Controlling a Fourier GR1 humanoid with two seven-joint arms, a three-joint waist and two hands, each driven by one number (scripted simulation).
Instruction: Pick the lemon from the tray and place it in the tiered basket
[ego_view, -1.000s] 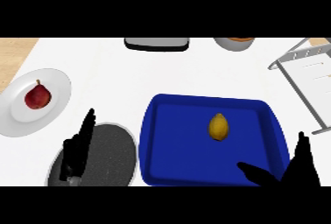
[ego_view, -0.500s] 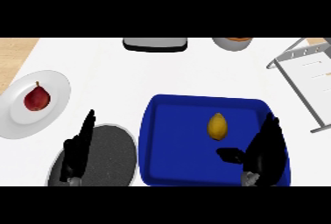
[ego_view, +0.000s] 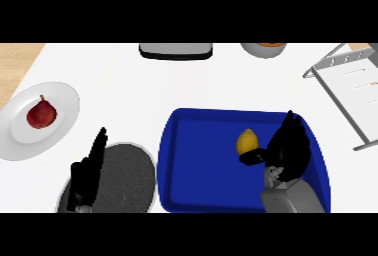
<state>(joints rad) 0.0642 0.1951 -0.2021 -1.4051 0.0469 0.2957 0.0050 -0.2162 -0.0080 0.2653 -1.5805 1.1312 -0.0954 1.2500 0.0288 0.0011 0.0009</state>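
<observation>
White tabletop (ego_view: 148, 90) fills the view. On it, the deep-blue rectangular tray (ego_view: 199, 175) carries the small yellow lemon (ego_view: 246, 141) right of centre. Right hand (ego_view: 286, 147) stands over the tray, black fingers straight and pointing away, thumb tip just beside the lemon, nothing gripped. Left hand (ego_view: 87, 172) rests open, fingers up, over the dark round speckled pan (ego_view: 125, 180) at lower left.

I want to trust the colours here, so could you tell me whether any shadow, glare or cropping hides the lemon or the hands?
Head view: even light, no glare; the lemon shows plainly on the blue tray; the black right hand beside it lacks surface detail; the left hand and tiered basket are cropped at the edges.
</observation>
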